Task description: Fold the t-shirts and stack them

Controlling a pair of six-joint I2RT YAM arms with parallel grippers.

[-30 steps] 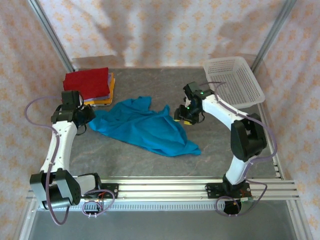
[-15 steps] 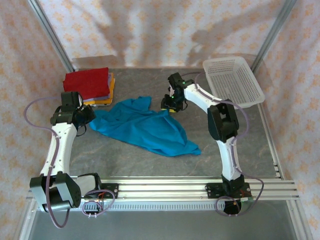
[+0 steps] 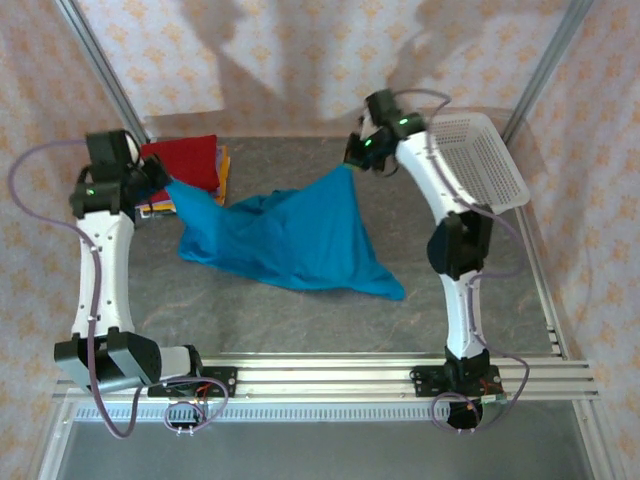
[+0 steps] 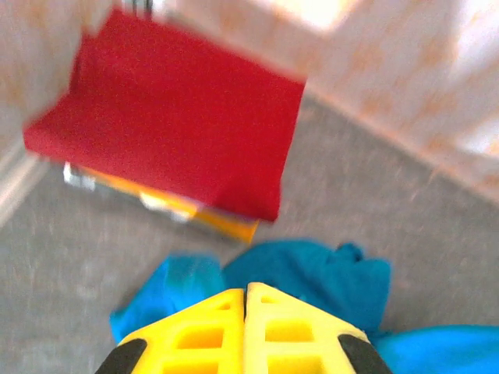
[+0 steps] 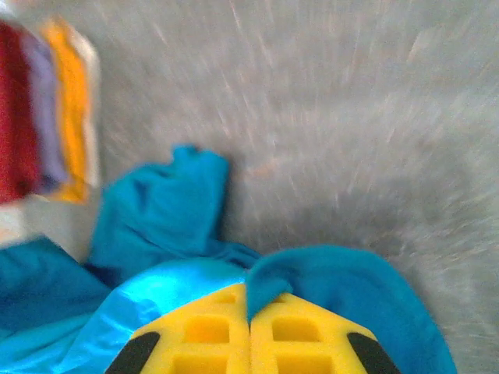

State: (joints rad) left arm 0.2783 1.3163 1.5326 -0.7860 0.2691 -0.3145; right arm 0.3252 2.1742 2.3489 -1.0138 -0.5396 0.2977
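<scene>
The teal-blue t-shirt [image 3: 290, 240] hangs stretched between both grippers, its lower part still resting on the grey table [image 3: 300, 320]. My left gripper [image 3: 158, 182] is shut on the shirt's left corner, close to the folded stack. My right gripper [image 3: 354, 160] is shut on the right corner, raised near the back. In the right wrist view a teal fold [image 5: 312, 273] is pinched between the yellow fingers [image 5: 210, 327]. In the left wrist view the shut yellow fingers [image 4: 195, 335] sit over teal cloth [image 4: 312, 273]. The folded red t-shirt [image 3: 190, 160] [image 4: 171, 117] tops orange [image 5: 66, 109] and purplish [image 5: 43, 109] ones.
A white perforated basket [image 3: 480, 160] stands at the back right, just beside the right arm. Patterned curtain walls and metal posts close in the back and sides. The metal rail [image 3: 330, 375] carrying the arm bases runs along the near edge.
Both arms rose and swung toward the back. The right gripper closed on the teal shirt's right corner and lifted it; the left lifted its corner toward the stack.
</scene>
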